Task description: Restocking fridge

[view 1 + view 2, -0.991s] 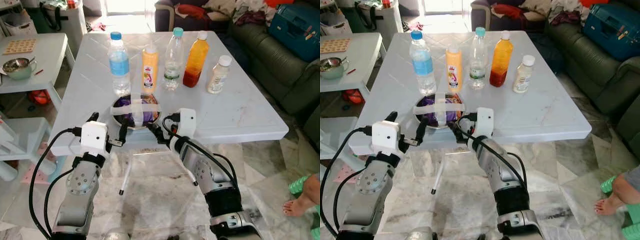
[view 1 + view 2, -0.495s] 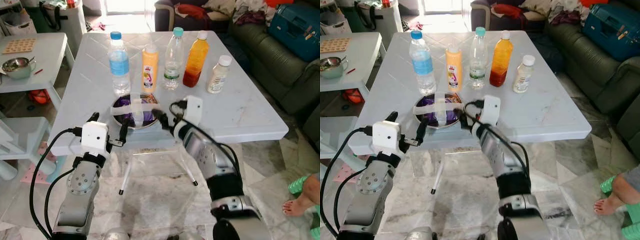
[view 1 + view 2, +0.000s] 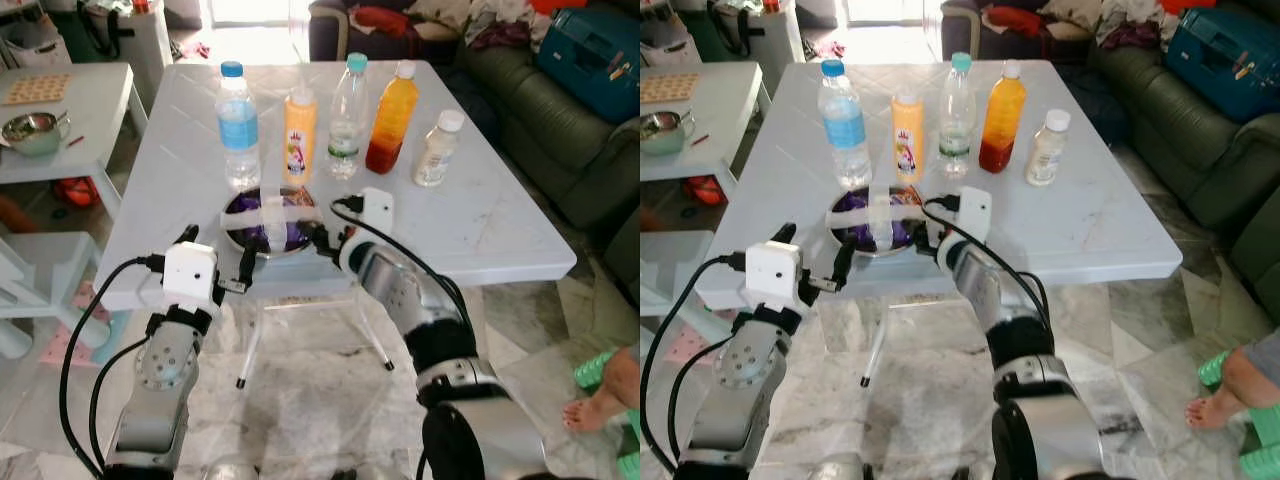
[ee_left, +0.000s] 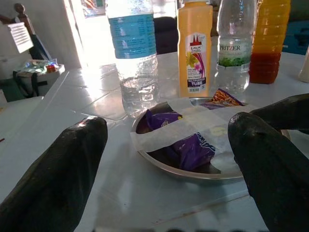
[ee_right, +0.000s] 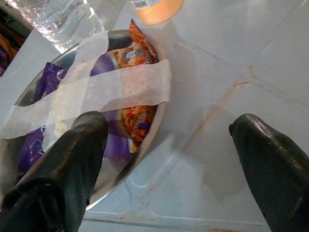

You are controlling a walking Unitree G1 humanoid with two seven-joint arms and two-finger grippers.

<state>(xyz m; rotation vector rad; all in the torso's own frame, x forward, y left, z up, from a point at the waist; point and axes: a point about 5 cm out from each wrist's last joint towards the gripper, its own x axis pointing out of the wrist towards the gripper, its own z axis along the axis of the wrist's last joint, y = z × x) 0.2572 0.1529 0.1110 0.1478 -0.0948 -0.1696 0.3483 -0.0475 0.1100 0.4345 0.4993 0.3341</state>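
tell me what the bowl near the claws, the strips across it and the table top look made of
The bowl looks like metal, probably stainless steel: thin rim, grey mirror-like shine. The strips crossed over it seem to be paper tape, matte, off-white and slightly see-through. The table top looks like moulded plastic, pale and glossy with shallow pressed grooves, though painted material can't be ruled out. The wrappers inside look like shiny purple plastic film.

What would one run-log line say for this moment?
right gripper: open, at taped round metal bowl rim | left gripper: open, facing bowl | bowl: on white table
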